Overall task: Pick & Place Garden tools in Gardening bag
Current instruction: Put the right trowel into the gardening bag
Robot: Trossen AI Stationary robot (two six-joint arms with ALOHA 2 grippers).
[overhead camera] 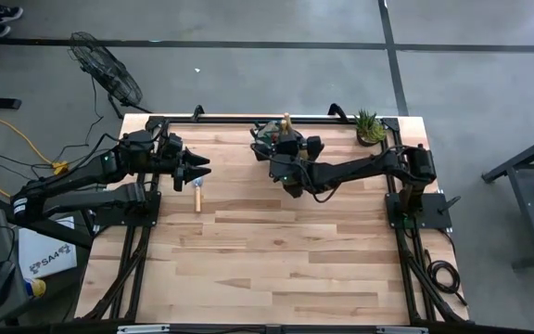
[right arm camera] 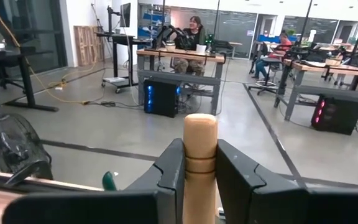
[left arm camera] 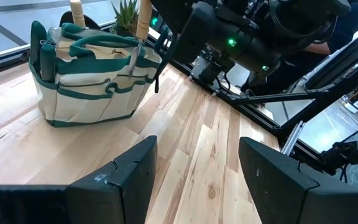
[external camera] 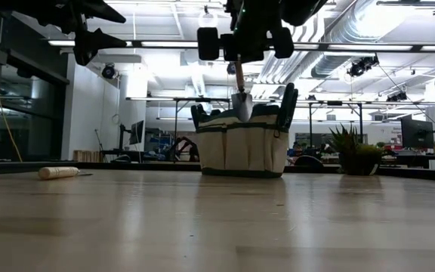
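The beige gardening bag (external camera: pixel 240 147) with green trim stands at the table's far middle (overhead camera: pixel 269 137). A wooden handle (left arm camera: pixel 78 12) and a green handle (external camera: pixel 287 102) stick up out of it. My right gripper (right arm camera: pixel 200 158) is over the bag, pointing level toward the far edge and shut on a silver-bladed trowel (external camera: pixel 242 104). The trowel's blade tip is at the bag's mouth. My left gripper (left arm camera: pixel 197 168) waits open, off the table top, at the far left (overhead camera: pixel 202 167). A wooden-handled tool (overhead camera: pixel 197 197) lies on its side on the table near it. My right gripper pinches the trowel's wooden handle (right arm camera: pixel 200 180) between its two fingers (right arm camera: pixel 174 171), a little below the handle's free end (right arm camera: pixel 200 127). The fingers come level from the table's near side and lie across the handle. The trowel hangs upright, blade (external camera: pixel 242 106) down, over the bag.
A small potted green plant (overhead camera: pixel 370 127) stands at the far right corner, right of the bag. The near half of the wooden table (overhead camera: pixel 276 269) is bare boards. People sit at desks in the room beyond the table.
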